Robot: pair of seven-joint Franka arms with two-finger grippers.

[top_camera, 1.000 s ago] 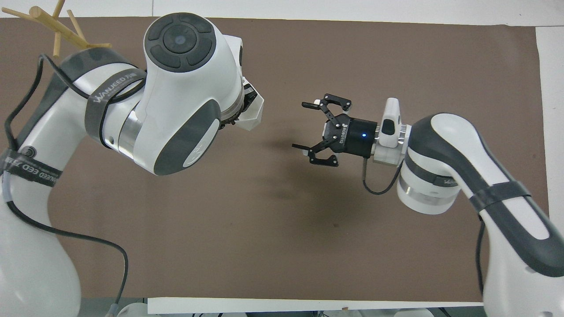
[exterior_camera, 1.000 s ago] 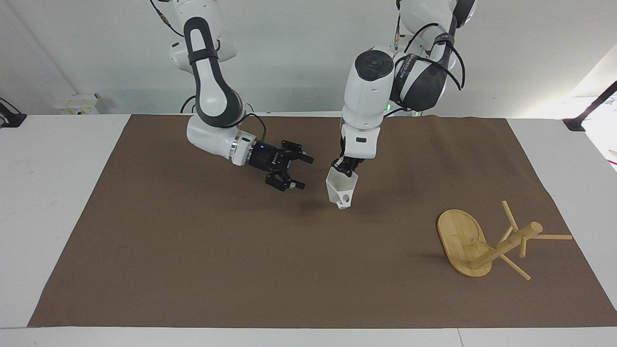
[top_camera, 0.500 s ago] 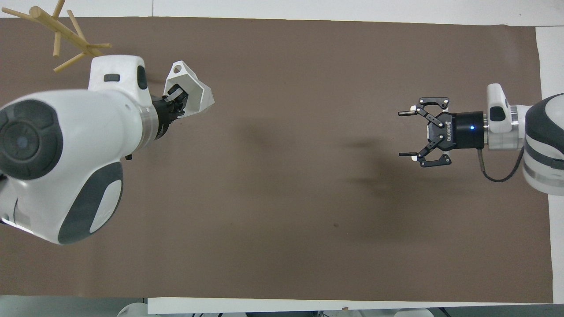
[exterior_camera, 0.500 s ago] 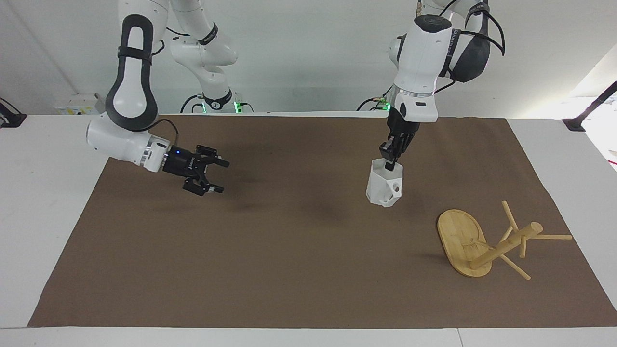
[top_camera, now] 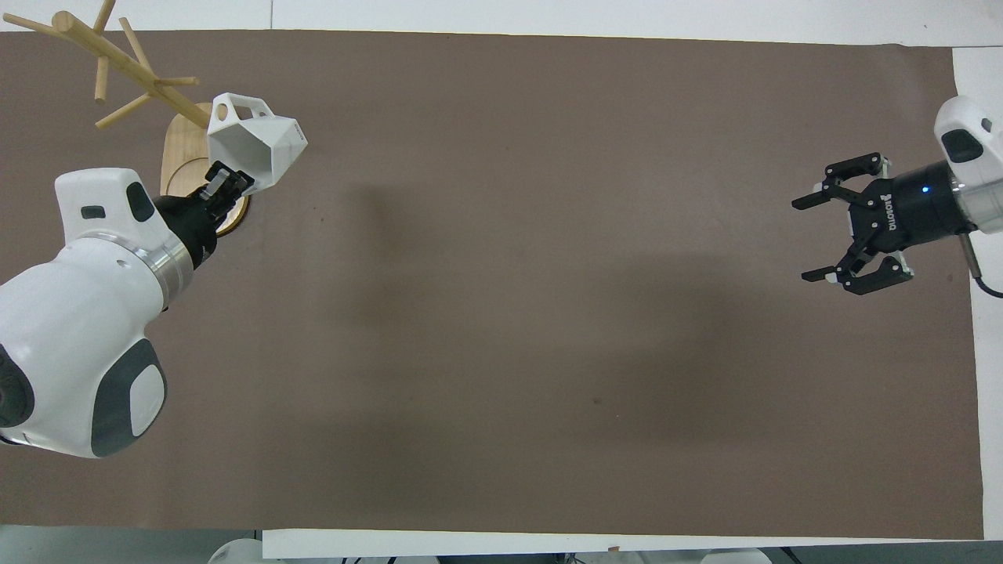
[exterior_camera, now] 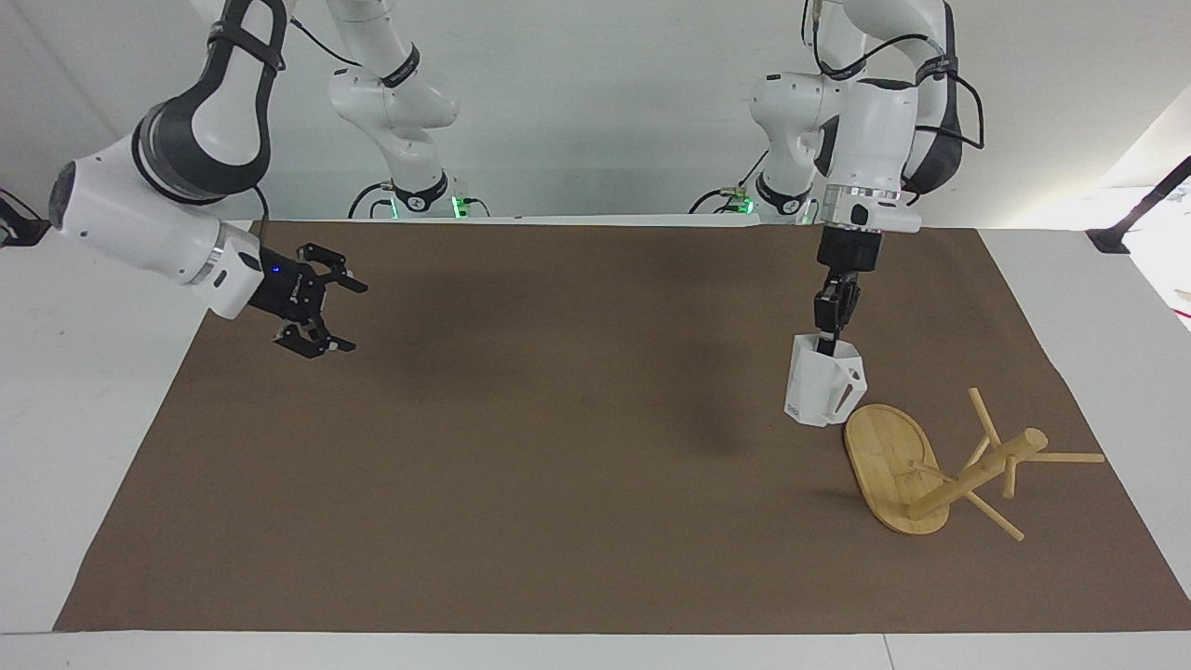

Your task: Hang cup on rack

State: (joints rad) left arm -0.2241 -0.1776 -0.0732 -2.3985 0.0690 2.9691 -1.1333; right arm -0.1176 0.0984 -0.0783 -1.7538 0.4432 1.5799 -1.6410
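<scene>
one cup [exterior_camera: 821,391], hollow rigid plastic, probably light and slick; left gripper [exterior_camera: 831,328] is clamped on its rim, carrying it in the air beside the upright rack [exterior_camera: 916,467]. handle loop stays free for a peg. right gripper [exterior_camera: 321,313] is drawing back, spread wide, to its own end.

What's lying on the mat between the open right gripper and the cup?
Nothing: in both views only bare brown mat stretches from the right gripper to the cup, which the left gripper holds beside the standing rack.

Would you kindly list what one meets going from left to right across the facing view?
Right gripper, open over the mat → left gripper, shut on the cup's rim → cup → rack, standing upright on its base.
</scene>
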